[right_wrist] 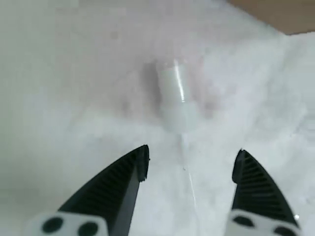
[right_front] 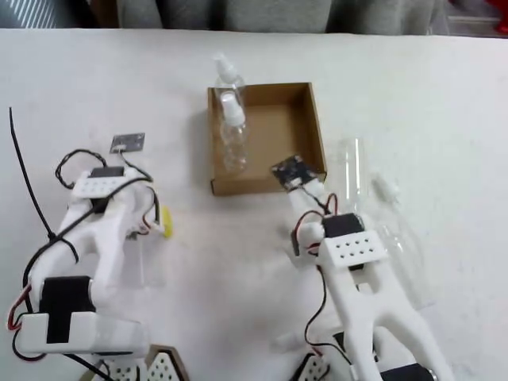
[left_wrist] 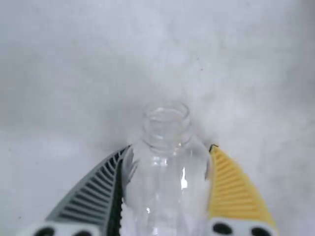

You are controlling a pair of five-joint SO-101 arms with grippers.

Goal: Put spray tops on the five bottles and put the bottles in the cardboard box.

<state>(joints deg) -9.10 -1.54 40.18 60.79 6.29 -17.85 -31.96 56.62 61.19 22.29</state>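
Bottle [left_wrist: 165, 172], clear, neck open and uncapped: clamped between the jaws of the left gripper [left_wrist: 168, 149], low over the table on its near left. Spray top [right_wrist: 173, 93]: lying flat on the table just ahead of the right gripper [right_wrist: 192, 152], whose jaws are spread wide and empty, by a corner of the box [right_front: 266, 185]. Box: two capped bottles are inside. Risks: the small round top may roll off or be pinched askew by its thin tube; the slick bottle may twist in the grip when the top is pressed on.
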